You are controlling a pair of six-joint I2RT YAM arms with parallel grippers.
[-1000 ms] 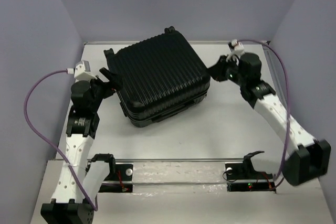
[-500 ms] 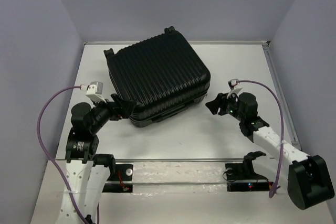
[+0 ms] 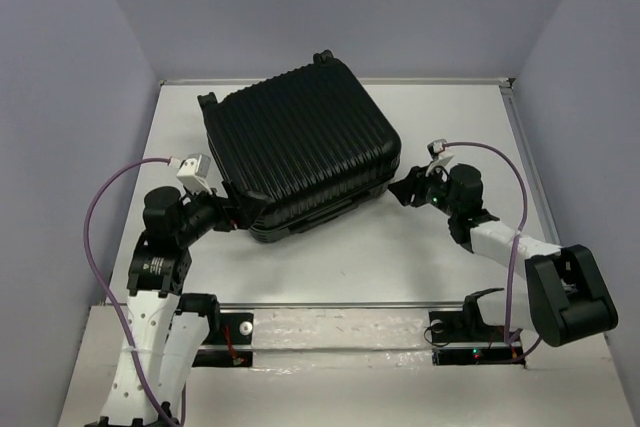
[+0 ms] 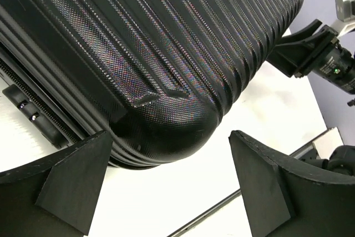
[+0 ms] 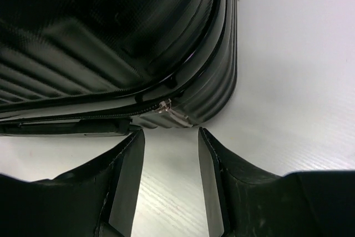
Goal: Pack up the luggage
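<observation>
The luggage (image 3: pixel 300 152), a black ribbed hard-shell case, is lying flat and shut on the white table (image 3: pixel 430 267), filling the upper centre of the overhead view with its wheels pointing toward the back wall. Two robot arms are flanking its near edge. At lower left of the case, the left gripper (image 3: pixel 250 212) is hovering with its jaws spread as wide as they go, the rounded near-left corner of the shell sitting in the gap between them without touching either, as the left wrist view is showing. At the right of the frame, the right gripper (image 3: pixel 402 192) is facing the near-right corner, its fingers parted with only bare table between them. In the right wrist view the small metal zipper pull (image 5: pixel 173 112) is hanging at the corner just beyond the fingertips, in the upper middle of that frame, where the zipper track (image 5: pixel 83 116) is running off to the left.

The step in hand appears to be getting at that zipper. Doing it well is likely meaning easing the right fingers forward until the pull is sitting squarely between the pads, pinching the tab rather than the shell's edge, then drawing it along the track and round the corner's curve, not straight out. The left gripper is well placed to brace the near-left corner so the case is not sliding across the smooth tabletop.
</observation>
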